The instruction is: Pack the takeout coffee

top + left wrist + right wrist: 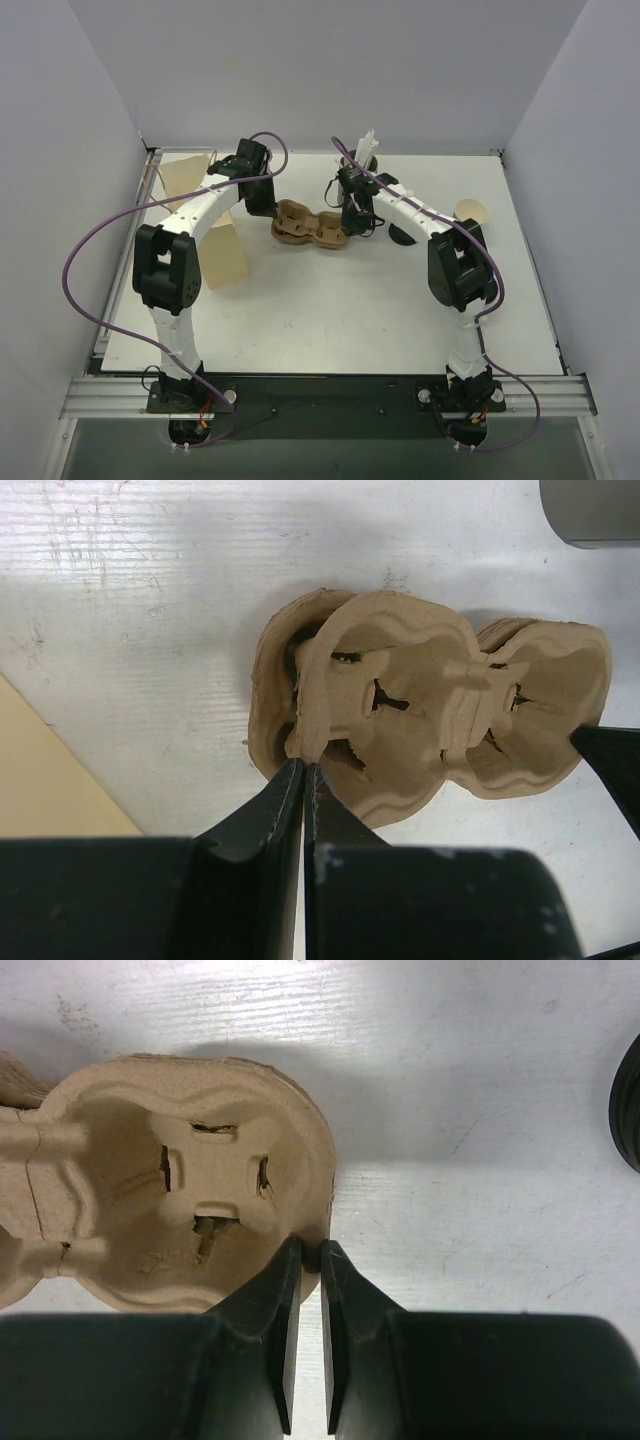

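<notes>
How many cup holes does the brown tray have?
2. One pocket at the end of the brown tray pinched by the left end effector; the other at the end pinched by the right end effector. More may hide underneath.

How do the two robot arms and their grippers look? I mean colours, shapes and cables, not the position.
The left arm and the right arm look alike: white tubular links between blocky black joint housings. A purple cable loops loosely along each arm. The left gripper and the right gripper each have two flat black fingers that taper to thin tips. No markings show.
</notes>
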`<control>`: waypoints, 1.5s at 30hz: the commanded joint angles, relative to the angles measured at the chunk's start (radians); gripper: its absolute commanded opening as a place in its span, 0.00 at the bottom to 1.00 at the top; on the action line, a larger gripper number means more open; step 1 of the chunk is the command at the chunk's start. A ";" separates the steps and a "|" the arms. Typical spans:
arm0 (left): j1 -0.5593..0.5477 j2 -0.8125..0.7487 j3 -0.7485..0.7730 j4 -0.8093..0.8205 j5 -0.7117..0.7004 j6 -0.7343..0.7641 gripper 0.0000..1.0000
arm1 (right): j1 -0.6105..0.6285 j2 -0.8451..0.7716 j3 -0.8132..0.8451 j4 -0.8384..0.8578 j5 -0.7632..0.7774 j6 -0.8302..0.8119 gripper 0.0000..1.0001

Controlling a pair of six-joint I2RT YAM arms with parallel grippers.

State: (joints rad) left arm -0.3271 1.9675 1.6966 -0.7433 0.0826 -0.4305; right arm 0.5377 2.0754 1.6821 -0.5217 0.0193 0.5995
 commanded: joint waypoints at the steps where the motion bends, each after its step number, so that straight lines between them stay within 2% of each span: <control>1: 0.005 -0.059 0.000 0.045 0.002 0.021 0.00 | 0.007 -0.021 0.057 -0.050 0.028 -0.009 0.00; 13: 0.002 -0.104 -0.044 0.113 0.000 0.030 0.00 | 0.010 -0.052 0.109 -0.096 0.033 -0.037 0.00; 24: -0.026 -0.165 -0.055 0.096 0.054 0.032 0.00 | 0.011 -0.188 0.033 -0.123 0.082 -0.017 0.00; 29: -0.104 -0.237 -0.118 0.079 0.040 0.009 0.00 | 0.011 -0.325 -0.119 -0.136 0.113 0.009 0.00; 31: -0.153 -0.275 -0.158 0.081 0.031 -0.017 0.00 | 0.011 -0.377 -0.231 -0.138 0.128 0.028 0.00; 38: -0.311 -0.423 -0.442 0.179 -0.033 -0.134 0.00 | 0.019 -0.610 -0.548 -0.101 0.142 0.101 0.00; 41: -0.371 -0.458 -0.560 0.243 -0.075 -0.180 0.00 | 0.019 -0.655 -0.653 -0.071 0.154 0.124 0.04; 44: -0.414 -0.489 -0.678 0.341 -0.128 -0.223 0.00 | 0.022 -0.666 -0.702 -0.044 0.157 0.132 0.13; 45: -0.418 -0.495 -0.701 0.354 -0.136 -0.234 0.00 | 0.021 -0.666 -0.703 -0.047 0.166 0.132 0.24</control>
State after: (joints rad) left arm -0.7128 1.5288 1.0805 -0.5114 0.0292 -0.5957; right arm 0.5648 1.4353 1.0096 -0.5896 0.1081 0.6968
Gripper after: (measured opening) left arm 0.114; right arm 0.119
